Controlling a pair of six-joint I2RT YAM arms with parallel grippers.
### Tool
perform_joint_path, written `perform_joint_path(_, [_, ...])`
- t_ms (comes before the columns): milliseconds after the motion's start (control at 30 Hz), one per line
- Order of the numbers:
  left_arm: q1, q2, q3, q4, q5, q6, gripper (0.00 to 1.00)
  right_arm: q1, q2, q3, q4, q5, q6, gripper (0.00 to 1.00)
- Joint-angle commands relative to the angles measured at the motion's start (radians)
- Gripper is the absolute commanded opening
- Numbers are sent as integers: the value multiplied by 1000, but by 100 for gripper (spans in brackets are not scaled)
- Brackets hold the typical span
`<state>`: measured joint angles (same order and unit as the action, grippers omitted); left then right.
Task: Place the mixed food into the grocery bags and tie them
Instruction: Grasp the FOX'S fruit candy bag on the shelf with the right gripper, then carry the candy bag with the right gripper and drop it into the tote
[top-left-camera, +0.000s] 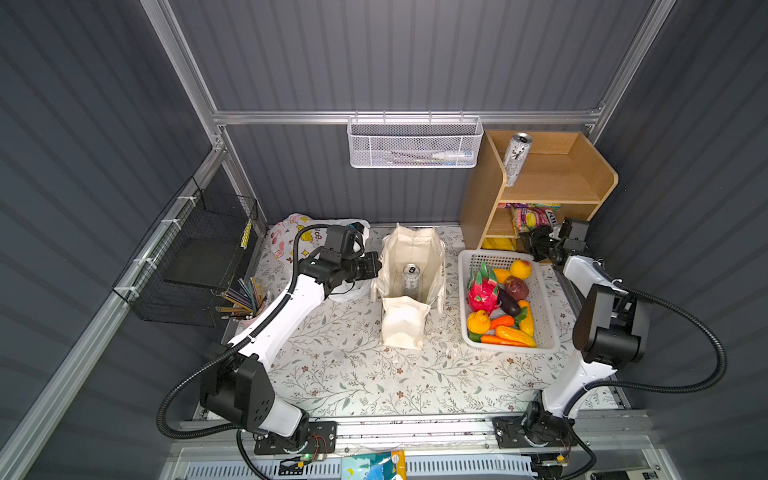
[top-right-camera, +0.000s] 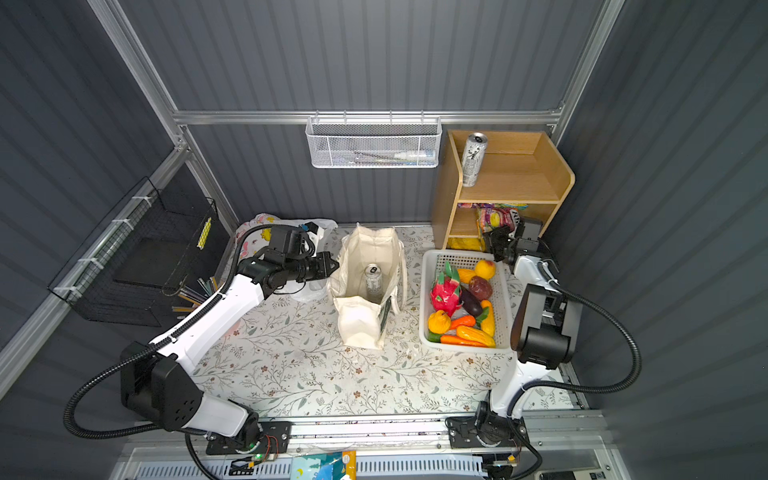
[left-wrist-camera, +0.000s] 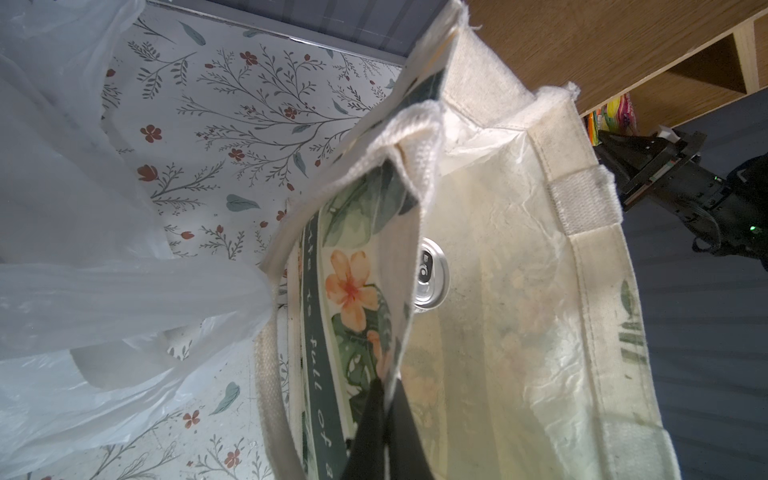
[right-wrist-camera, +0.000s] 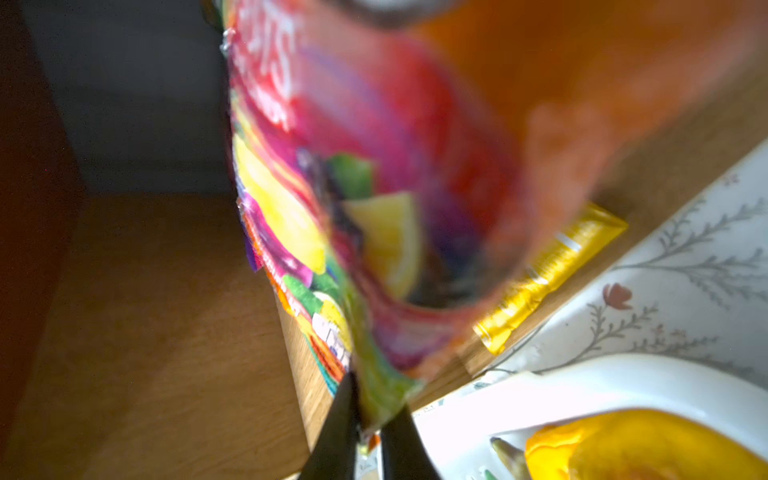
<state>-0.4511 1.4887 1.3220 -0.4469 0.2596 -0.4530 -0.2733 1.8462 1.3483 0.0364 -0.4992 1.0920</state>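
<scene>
1. In both top views: pinching the left rim of the canvas tote (top-left-camera: 415, 245) with the left gripper (top-left-camera: 375, 267), jaws together on the cloth; upright inside, a silver can (top-left-camera: 411, 276). At far right, reaching into the wooden shelf (top-left-camera: 557, 178) with the right gripper (top-left-camera: 535, 245), just beyond the white basket (top-left-camera: 545, 316) of toy fruit (top-left-camera: 482, 291).
2. Left wrist: left gripper (left-wrist-camera: 386, 390) nipped tight on the tote's printed wall; just beside, the plastic bag (left-wrist-camera: 83, 291).
3. Right wrist: right gripper (right-wrist-camera: 370, 401) clamped on the crimped edge of a snack packet (right-wrist-camera: 374, 166); behind, a yellow packet (right-wrist-camera: 548, 266) on the shelf.
</scene>
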Motion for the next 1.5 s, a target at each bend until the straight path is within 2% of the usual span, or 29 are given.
perform_joint_path(0, [-9, 7, 8, -35, 14, 13, 0, 3, 1, 16, 80, -6, -8, 3])
perform_joint_path(33, [-9, 7, 8, -33, 14, 11, 0, 1, -7, 9, 80, -8, -9, 0])
perform_joint_path(300, [-9, 12, 5, -33, 6, 13, 0, -3, -122, -83, 136, -46, 8, 0])
perform_joint_path(500, [-9, 15, 1, -29, 4, 14, 0, 13, -323, -200, 167, -82, 12, 0])
perform_joint_path(700, [-9, 10, -5, -31, -6, 18, 0, 79, -557, -284, 99, -93, -33, 0])
perform_joint_path(833, [-9, 11, -15, -32, -5, 19, 0, 190, -670, -248, 16, -90, -85, 0])
perform_joint_path(1000, [-9, 8, -27, -31, -10, 16, 0, 414, -709, -132, -60, -39, -135, 0])
perform_joint_path(1167, [-9, 10, -34, -31, -15, 15, 0, 620, -629, -32, -34, -2, -137, 0])
perform_joint_path(1467, [-9, 7, -38, -39, -18, 15, 0, 801, -441, 25, 70, 16, -88, 0])
